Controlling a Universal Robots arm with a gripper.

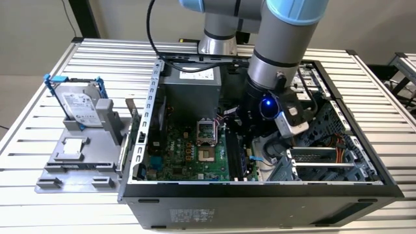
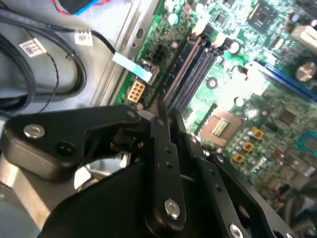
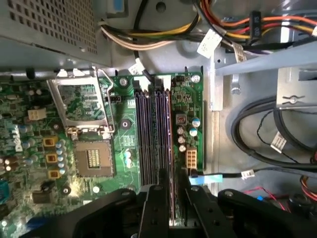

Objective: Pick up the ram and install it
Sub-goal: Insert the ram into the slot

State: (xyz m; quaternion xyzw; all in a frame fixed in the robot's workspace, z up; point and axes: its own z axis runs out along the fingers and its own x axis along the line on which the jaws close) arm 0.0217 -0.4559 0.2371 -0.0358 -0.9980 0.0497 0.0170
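My claw (image 3: 172, 191) has its two black fingers on either side of a thin dark strip seen edge-on, which I take to be the ram (image 3: 171, 198). I judge it released, though so little of the stick shows that I hold that loosely. In both wrist views the strip stands at the long memory slots (image 3: 153, 129), running along their line. I cannot tell whether it is fully seated in one.

The white end clips (image 3: 148, 79) sit at the slots' far end, with the open CPU socket (image 3: 91, 158) beside them on the green motherboard (image 1: 188, 156). In the exterior view the arm (image 1: 273, 73) reaches down into the open computer case (image 1: 260, 187), just to the exterior view's right of centre frame. The hard drive (image 1: 81, 105) stands well apart at the exterior view's left.

To seat it well I would keep the stick parallel to one slot, centred between the clips, and press straight down evenly, never canted.
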